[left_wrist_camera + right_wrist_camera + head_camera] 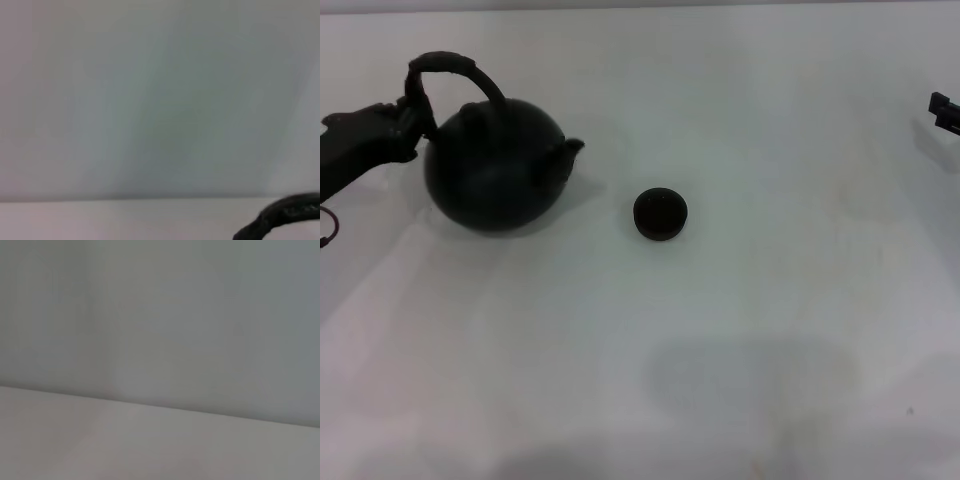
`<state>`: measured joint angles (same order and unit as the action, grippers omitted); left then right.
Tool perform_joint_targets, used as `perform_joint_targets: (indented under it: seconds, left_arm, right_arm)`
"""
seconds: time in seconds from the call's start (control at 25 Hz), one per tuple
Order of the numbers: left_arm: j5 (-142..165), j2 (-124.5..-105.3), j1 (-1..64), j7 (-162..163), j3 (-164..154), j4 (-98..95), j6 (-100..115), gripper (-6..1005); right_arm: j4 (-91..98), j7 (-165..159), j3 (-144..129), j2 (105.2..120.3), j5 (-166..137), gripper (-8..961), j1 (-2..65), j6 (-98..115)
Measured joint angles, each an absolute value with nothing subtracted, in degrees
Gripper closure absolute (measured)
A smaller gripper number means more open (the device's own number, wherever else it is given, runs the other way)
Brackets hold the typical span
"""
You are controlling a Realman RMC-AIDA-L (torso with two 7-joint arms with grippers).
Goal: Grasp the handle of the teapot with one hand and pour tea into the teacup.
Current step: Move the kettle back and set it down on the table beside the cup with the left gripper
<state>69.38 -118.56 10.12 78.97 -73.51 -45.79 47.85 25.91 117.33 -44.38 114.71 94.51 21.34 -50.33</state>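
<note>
The matte black teapot (495, 170) stands on the white table at the left in the head view, its short spout (570, 148) pointing right towards the teacup. Its arched handle (455, 70) loops over the body. A short piece of the handle also shows in the left wrist view (287, 215). My left gripper (412, 118) reaches in from the left and sits against the left end of the handle. The small dark teacup (660, 213) stands apart, to the right of the spout. My right gripper (944, 110) is parked at the far right edge, only partly in view.
The white table (740, 330) spreads out in front of and to the right of the teacup. A pale wall meets the table's far edge in both wrist views. A thin cable (328, 225) loops under my left arm.
</note>
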Motion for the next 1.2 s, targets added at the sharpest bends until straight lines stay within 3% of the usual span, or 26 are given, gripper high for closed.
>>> perform_joint_targets:
  seconds: [0.28, 1.2]
  left_arm:
    - [70.9, -118.64, 10.7, 79.7, -73.5, -45.9, 46.0, 896]
    - [70.3, -118.91, 10.2, 75.8, -73.5, -46.5, 46.4, 575]
  right_arm:
    - [25.9, 117.3, -44.4, 114.69, 94.7, 77, 21.2, -50.5]
    - [25.8, 117.3, -43.9, 114.69, 94.7, 77, 21.4, -50.9]
